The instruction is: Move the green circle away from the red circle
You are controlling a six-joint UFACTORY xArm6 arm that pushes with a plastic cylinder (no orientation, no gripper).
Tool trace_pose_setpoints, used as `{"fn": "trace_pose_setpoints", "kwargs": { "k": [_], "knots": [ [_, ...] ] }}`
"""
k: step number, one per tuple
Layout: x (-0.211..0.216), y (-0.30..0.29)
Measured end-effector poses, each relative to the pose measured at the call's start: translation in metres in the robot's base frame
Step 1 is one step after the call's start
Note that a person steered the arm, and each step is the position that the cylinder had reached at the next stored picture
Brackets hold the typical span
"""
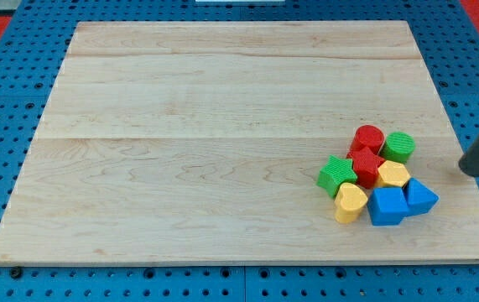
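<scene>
My tip (472, 172) sits at three o'clock of the green circle (399, 147) — no pincer fitted. Better to circle round and push from the red circle (367, 138) side — toward two o'clock.

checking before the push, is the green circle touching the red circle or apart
Touching: the green circle sits against the red circle with no gap.

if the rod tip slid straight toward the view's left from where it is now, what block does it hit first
Probably the yellow hexagon block. My tip sits apart from the cluster, on its right side, and the yellow hexagon is the first block straight leftward. The blue triangle lies slightly lower, so depth makes this uncertain.
</scene>
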State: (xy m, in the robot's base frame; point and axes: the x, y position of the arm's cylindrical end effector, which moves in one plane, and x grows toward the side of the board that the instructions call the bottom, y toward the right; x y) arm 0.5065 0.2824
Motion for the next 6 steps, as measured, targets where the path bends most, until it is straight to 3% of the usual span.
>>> {"fn": "trace_pose_setpoints", "kwargs": {
  "k": [2, 6],
  "knots": [
    [-0.005, -0.087],
    [-0.085, -0.074]
  ]
}}
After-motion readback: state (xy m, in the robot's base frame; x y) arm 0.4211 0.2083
